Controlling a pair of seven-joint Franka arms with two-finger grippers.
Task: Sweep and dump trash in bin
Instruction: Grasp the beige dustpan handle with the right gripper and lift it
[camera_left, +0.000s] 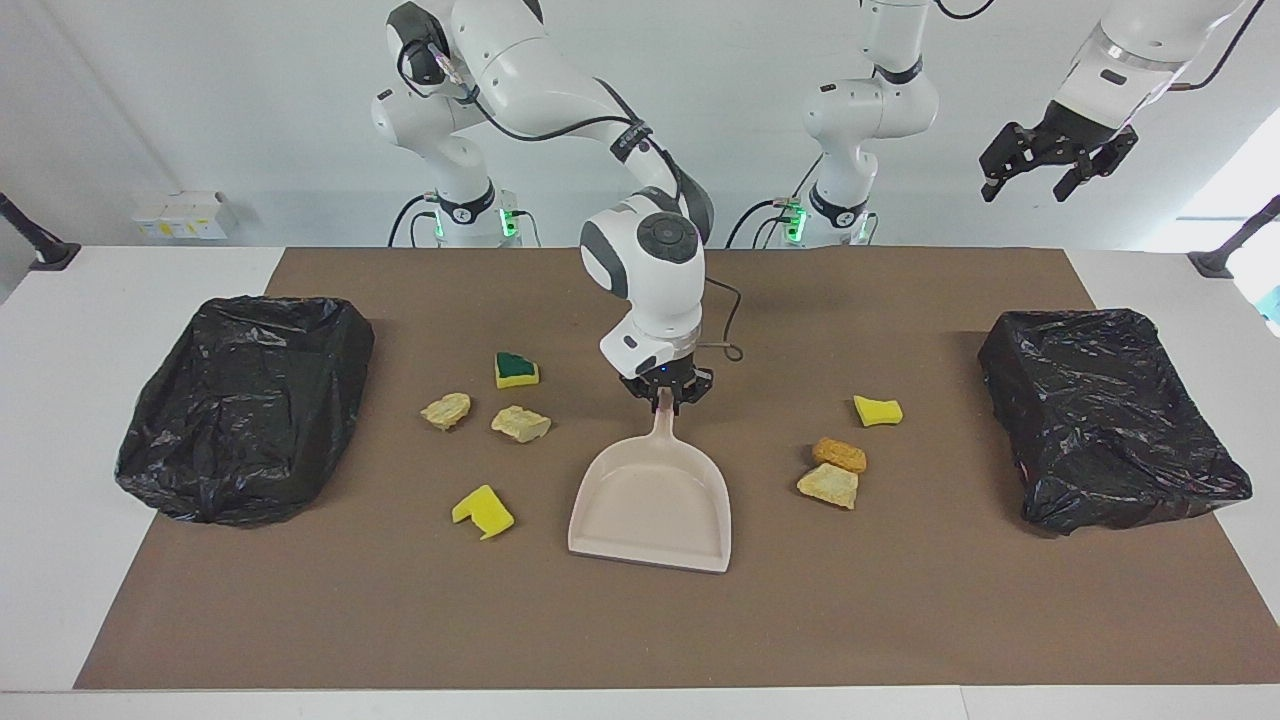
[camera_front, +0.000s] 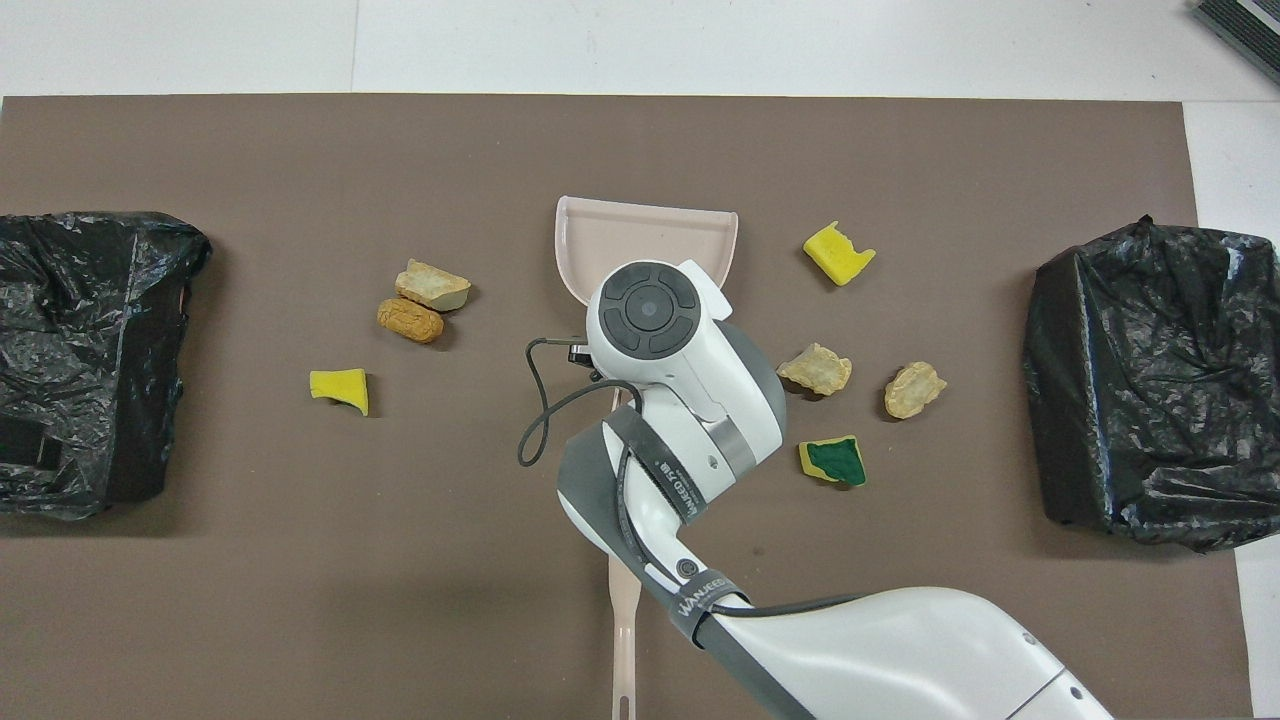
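The beige dustpan (camera_left: 650, 510) lies flat mid-mat, its mouth away from the robots. My right gripper (camera_left: 664, 393) is shut on the dustpan's handle; in the overhead view the wrist hides the grip, and only the pan (camera_front: 640, 232) shows. The trash lies in two groups. Toward the right arm's end are a green-topped sponge (camera_left: 516, 369), two tan lumps (camera_left: 446, 410) (camera_left: 520, 423) and a yellow sponge (camera_left: 483, 511). Toward the left arm's end are a yellow sponge (camera_left: 878, 410), an orange lump (camera_left: 839, 454) and a tan lump (camera_left: 828, 485). A black-bagged bin (camera_left: 245, 400) sits at one end. My left gripper (camera_left: 1057, 160) waits open, high up.
A second black-bagged bin (camera_left: 1105, 415) stands at the left arm's end of the brown mat (camera_left: 640, 630). A thin beige handle (camera_front: 625, 640) pokes out from under the right arm at the mat's edge nearest the robots; I cannot tell what it belongs to.
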